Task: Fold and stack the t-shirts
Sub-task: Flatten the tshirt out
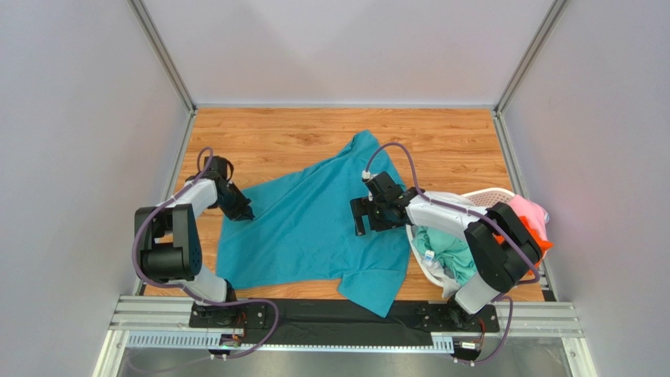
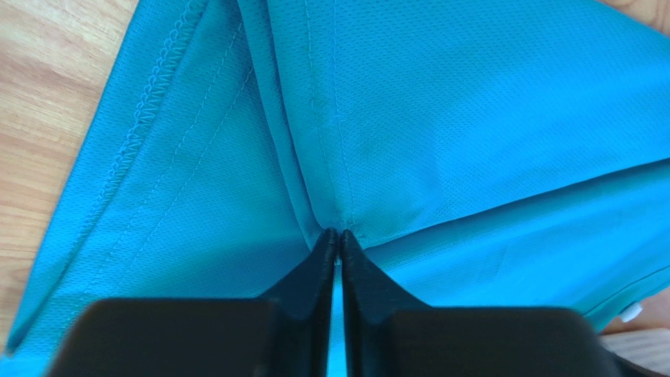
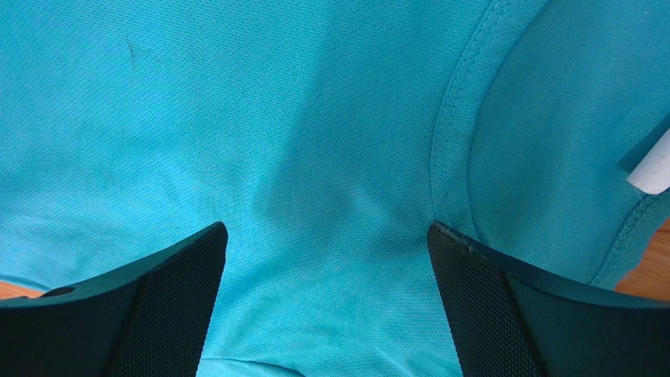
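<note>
On wooden table [image 1: 440, 133], teal t-shirt [image 1: 314, 228] spread, rumpled

no readable text; the white tag [image 3: 653, 166] on the teal t-shirt [image 3: 275, 118] shows none.

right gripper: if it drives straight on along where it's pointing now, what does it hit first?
The teal t-shirt. The right gripper points down at it with jaws open and cloth filling the gap, just beside the neckline seam. How far off the fabric is isn't clear.
</note>
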`<action>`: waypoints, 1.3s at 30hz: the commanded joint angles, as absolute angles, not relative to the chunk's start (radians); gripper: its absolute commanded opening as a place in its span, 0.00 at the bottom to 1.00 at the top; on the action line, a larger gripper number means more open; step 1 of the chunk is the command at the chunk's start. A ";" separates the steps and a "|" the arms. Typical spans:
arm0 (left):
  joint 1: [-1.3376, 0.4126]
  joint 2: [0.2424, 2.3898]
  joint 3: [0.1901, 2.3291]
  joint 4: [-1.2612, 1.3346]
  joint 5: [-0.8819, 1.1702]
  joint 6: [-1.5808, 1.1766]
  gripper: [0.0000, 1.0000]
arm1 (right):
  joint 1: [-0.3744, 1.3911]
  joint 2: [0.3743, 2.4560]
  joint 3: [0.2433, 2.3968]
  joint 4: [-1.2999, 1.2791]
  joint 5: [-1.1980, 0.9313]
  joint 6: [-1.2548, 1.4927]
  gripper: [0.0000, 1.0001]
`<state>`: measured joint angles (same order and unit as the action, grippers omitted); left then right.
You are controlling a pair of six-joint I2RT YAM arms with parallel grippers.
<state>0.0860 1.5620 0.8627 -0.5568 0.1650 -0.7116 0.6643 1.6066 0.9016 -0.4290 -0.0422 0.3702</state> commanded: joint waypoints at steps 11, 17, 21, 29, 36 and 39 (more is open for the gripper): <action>0.083 1.485 0.902 -0.512 0.181 -0.690 0.00 | 0.663 1.586 0.885 -0.439 -0.006 0.382 1.00; 0.083 1.454 0.928 -0.528 0.138 -0.684 0.00 | 0.663 1.580 0.882 -0.437 -0.005 0.380 1.00; 0.083 1.462 0.937 -0.522 0.117 -0.672 0.00 | 0.663 1.582 0.881 -0.440 -0.006 0.377 1.00; 0.084 1.557 1.040 -0.401 0.146 -0.678 0.00 | 0.661 1.580 0.884 -0.440 -0.002 0.373 1.00; 0.086 1.715 1.170 -0.311 0.088 -0.689 0.00 | 0.661 1.586 0.885 -0.434 -0.005 0.365 1.00; 0.087 1.759 1.212 -0.262 0.037 -0.704 0.00 | 0.661 1.592 0.887 -0.425 -0.006 0.354 1.00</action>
